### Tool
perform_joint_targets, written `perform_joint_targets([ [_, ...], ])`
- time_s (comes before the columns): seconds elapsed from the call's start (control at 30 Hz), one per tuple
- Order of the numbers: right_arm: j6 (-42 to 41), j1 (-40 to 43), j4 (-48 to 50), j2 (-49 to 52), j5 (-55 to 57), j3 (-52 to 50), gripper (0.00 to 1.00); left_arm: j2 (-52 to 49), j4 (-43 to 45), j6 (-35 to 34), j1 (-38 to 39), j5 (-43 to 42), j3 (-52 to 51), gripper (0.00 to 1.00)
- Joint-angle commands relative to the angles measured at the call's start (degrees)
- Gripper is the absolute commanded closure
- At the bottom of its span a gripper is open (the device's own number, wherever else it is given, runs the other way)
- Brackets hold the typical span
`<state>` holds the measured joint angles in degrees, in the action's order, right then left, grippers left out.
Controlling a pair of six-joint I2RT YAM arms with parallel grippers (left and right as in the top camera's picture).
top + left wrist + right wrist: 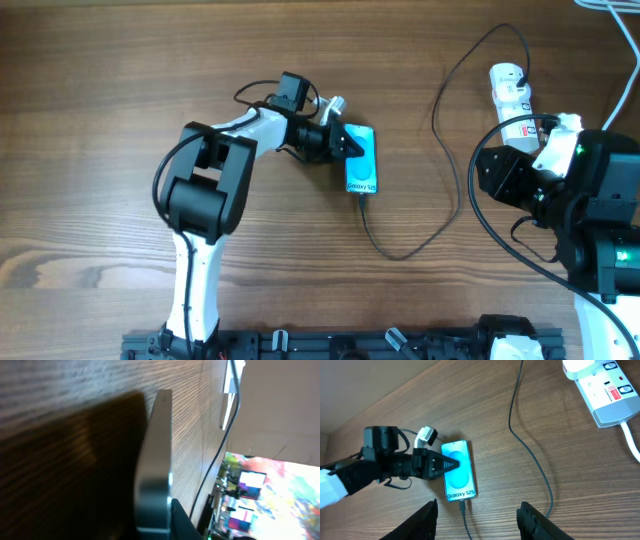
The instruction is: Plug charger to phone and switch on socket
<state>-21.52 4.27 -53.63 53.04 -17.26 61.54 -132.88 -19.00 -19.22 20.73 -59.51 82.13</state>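
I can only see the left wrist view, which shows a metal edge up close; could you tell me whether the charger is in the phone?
Observer: It looks so. In the right wrist view the charger meets the bottom edge of the phone and appears seated.
Operator: Thank you. Where is the left gripper?
Observer: The left gripper reaches its fingers onto the screen from the long edge farther from the socket.
Operator: Is anything at the socket?
Observer: Yes, the charger's plug. The right gripper hovers open, apart from it.

Phone [362, 160] well left of socket [512, 100]; charger [436, 115] runs from phone's near end to socket.
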Motion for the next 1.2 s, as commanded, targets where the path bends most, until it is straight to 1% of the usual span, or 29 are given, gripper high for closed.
perform_joint_targets([
  [0.0,0.5,-0.1,-0.1,0.1,1.2,0.3,0.46,-2.8,-1.0,1.7,0.8,5.3,-0.1,0.87],
  [0.07,0.5,-0.1,-0.1,0.1,1.2,0.3,0.46,-2.8,-3.0,0.5,0.8,9.6,-0.1,0.85],
  [0.13,0.5,-0.1,-0.1,0.1,1.2,0.3,0.46,-2.8,-4.4,0.3,0.8,11.3,-0.1,0.85],
  [0.23,0.5,-0.1,0.0,0.1,1.2,0.3,0.45,-2.8,-4.8,-4.5,0.8,16.2,-0.1,0.82],
  [0.27,0.5,-0.1,0.0,0.1,1.2,0.3,0.43,-2.8,-5.3,-5.3,0.8,17.5,-0.1,0.81],
  [0.37,0.5,-0.1,0.0,0.1,1.2,-0.1,0.41,-2.8,-6.1,-8.6,0.8,20.7,-0.1,0.78],
  [0.4,0.5,-0.1,0.0,0.1,1.3,-0.2,0.41,-2.8,-7.1,-8.7,0.8,21.5,-0.1,0.78],
  [0.53,0.5,-0.1,-0.2,1.3,1.2,-0.2,0.40,-2.8,-9.2,-10.0,0.8,23.6,-0.1,0.77],
  [0.63,0.5,-0.1,-0.2,3.0,1.2,-0.2,0.40,-2.8,-10.2,-10.0,0.7,23.6,-0.1,0.77],
  [0.7,0.6,-0.1,-0.3,5.4,1.3,-0.2,0.40,-2.8,-12.6,-10.0,0.6,24.5,-0.1,0.77],
  [0.83,0.5,-0.1,-0.7,9.6,1.3,-0.2,0.40,-2.8,-14.7,-10.0,0.5,25.1,0.0,0.78],
  [1.0,0.5,-0.1,-2.3,15.0,5.0,-0.2,0.40,-2.8,-16.4,-10.0,0.0,25.6,0.0,0.78],
  [1.17,0.5,-0.1,-2.8,17.9,5.3,-0.2,0.40,-2.8,-17.1,-10.0,-0.1,26.0,0.0,0.77],
])
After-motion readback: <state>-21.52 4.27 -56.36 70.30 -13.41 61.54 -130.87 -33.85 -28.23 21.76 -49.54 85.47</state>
